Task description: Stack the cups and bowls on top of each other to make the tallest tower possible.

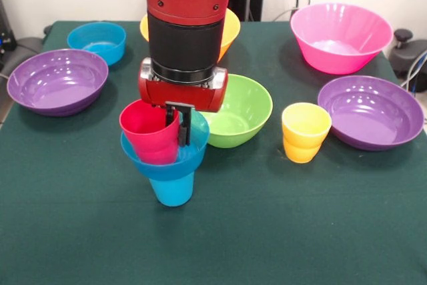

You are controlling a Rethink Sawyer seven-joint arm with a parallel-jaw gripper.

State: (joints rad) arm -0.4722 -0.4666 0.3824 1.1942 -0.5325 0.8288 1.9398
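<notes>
The tower stands at the front left of centre: a blue cup (173,191) at the bottom, a small blue bowl (167,161) on it, and a red cup (148,135) tilted inside that bowl. My gripper (178,128) comes straight down and is shut on the red cup's right rim, one finger inside and one outside. The yellow cup (305,131) stands alone to the right. The lime green bowl (240,110) sits just behind the tower. The second small blue bowl (98,41) is at the back left.
Purple bowls lie at the left (57,80) and the right (370,111). The pink bowl (340,37) is at the back right. The orange bowl (229,31) is mostly hidden behind my arm. Green cloth covers the table (280,231).
</notes>
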